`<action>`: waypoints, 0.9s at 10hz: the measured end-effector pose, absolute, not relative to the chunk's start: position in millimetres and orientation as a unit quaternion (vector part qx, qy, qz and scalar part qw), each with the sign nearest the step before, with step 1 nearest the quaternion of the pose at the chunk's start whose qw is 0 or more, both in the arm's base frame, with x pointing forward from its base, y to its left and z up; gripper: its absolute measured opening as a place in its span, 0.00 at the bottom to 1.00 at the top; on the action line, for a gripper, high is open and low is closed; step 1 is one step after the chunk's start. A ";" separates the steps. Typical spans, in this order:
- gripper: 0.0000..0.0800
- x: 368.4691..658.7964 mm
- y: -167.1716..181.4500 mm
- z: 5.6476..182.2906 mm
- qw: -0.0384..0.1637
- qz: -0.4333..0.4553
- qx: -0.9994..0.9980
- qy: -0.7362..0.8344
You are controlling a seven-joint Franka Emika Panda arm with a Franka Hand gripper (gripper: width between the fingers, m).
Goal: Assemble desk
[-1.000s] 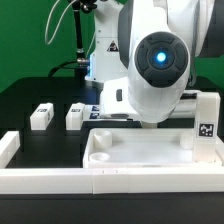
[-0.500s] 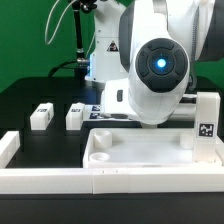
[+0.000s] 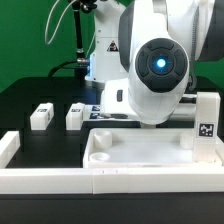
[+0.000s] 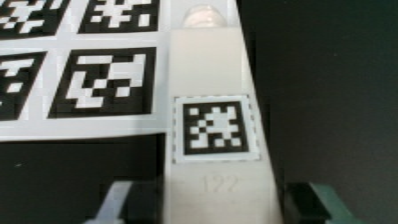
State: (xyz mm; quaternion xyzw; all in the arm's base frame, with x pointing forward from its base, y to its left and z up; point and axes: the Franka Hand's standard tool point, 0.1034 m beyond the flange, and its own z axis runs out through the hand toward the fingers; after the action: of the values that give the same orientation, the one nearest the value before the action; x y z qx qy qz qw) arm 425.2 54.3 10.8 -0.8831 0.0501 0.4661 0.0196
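Observation:
The desk panel [image 3: 140, 150], a white tray with a raised rim, lies at the front of the exterior view. Two small white legs [image 3: 41, 116] [image 3: 74, 116] lie to its left. A third leg [image 3: 206, 125] stands upright with its tag at the panel's right end. In the wrist view a fourth white leg [image 4: 214, 90] with a square tag lies on the black table. My gripper [image 4: 215, 205] straddles its near end, closed on the leg. In the exterior view the arm's body hides the gripper and this leg.
The marker board [image 4: 80, 60] lies right beside the leg under the gripper. White border wall segments [image 3: 60, 180] run along the table's front, with a corner piece [image 3: 8, 148] at the exterior view's left. The arm [image 3: 155, 70] fills the middle of the exterior view.
The arm's wrist has dropped a little since a second ago and has held still since. The legs and panel have not moved.

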 end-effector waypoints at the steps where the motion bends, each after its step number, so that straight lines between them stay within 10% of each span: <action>1: 0.36 425.2 54.3 10.8 0.020 0.466 -0.883 0.050; 3: 0.36 427.2 54.0 14.0 0.021 0.466 -0.883 0.051; 6: 0.36 462.6 38.4 77.1 0.062 0.456 -0.884 0.087; 9: 0.36 470.4 26.8 79.7 0.063 0.436 -0.894 0.078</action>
State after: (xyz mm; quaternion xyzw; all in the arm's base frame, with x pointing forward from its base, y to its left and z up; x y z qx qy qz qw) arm 470.4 26.8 79.7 -0.8942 0.0783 0.4362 0.0632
